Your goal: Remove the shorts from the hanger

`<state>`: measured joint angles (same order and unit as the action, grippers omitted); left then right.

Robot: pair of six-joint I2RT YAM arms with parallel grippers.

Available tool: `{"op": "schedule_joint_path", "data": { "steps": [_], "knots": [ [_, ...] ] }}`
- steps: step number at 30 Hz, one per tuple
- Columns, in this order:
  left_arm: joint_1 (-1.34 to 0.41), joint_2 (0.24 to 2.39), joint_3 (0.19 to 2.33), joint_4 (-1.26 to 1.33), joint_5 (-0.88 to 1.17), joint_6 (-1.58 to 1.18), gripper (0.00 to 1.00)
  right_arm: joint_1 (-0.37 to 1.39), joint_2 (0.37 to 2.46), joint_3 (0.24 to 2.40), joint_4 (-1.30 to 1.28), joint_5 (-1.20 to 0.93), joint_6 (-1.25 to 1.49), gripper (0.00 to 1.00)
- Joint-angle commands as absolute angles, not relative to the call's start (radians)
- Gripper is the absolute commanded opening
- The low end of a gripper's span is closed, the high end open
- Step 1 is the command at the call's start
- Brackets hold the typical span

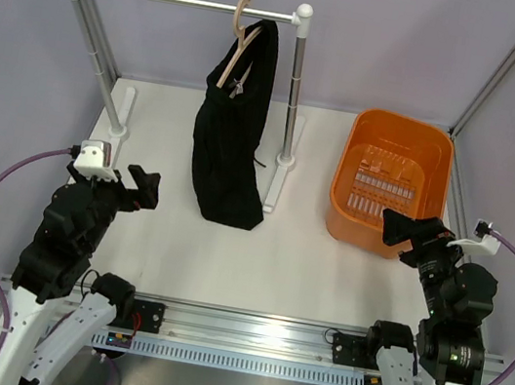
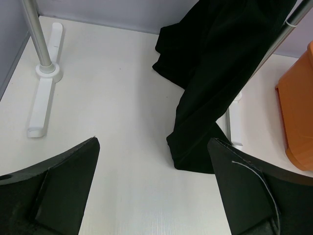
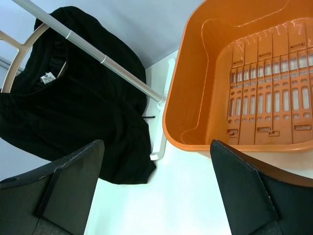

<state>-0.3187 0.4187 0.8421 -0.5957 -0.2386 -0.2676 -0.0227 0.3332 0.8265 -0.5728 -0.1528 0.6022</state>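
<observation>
- Top external: shorts (image 1: 232,139) hang vertically from hanger (image 1: 237,46) on rail stand (image 1: 186,2), hem touching surface (image 1: 304,270).
- Left pincer (image 1: 142,188), right pincer (image 1: 398,226): wide open, empty; left nearer the stand, shorts ahead-right of it.

No legible text, brand, number or sign in any of the three views. One candidate only: a small white tag (image 3: 47,77) sewn inside the waistband of the black shorts (image 3: 83,112). It shows in the right wrist view, just beside the tan frame of the hanger (image 3: 19,50). Any print on it is too small and blurred to read.
</observation>
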Motion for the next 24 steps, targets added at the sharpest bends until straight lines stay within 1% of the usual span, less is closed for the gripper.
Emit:
{"op": "schedule_joint_path", "data": {
  "steps": [1, 11, 15, 17, 18, 20, 21, 24],
  "knots": [
    [-0.314, 0.411, 0.841, -0.54, -0.224, -0.279, 0.99, -0.028, 0.322, 0.848, -0.546, -0.166, 0.6, 1.0],
    [-0.314, 0.416, 0.842, -0.534, -0.221, -0.281, 0.99, -0.028, 0.321, 0.848, -0.56, -0.158, 0.588, 1.0],
    [-0.314, 0.468, 0.871, -0.514, -0.192, -0.282, 0.99, -0.028, 0.33, 0.857, -0.568, -0.152, 0.578, 1.0],
    [-0.314, 0.506, 0.94, -0.502, -0.152, -0.287, 0.99, -0.028, 0.342, 0.857, -0.568, -0.156, 0.575, 1.0],
    [-0.314, 0.558, 0.972, -0.497, -0.14, -0.294, 0.99, -0.028, 0.348, 0.859, -0.568, -0.163, 0.575, 1.0],
    [-0.314, 0.627, 1.089, -0.485, -0.118, -0.305, 0.99, -0.028, 0.359, 0.859, -0.569, -0.175, 0.577, 0.99],
    [-0.314, 0.714, 1.133, -0.485, -0.107, -0.304, 0.99, -0.028, 0.362, 0.856, -0.568, -0.176, 0.578, 0.99],
    [-0.316, 0.839, 1.3, -0.445, -0.088, -0.29, 0.99, -0.028, 0.365, 0.851, -0.551, -0.193, 0.586, 1.0]
  ]
}}
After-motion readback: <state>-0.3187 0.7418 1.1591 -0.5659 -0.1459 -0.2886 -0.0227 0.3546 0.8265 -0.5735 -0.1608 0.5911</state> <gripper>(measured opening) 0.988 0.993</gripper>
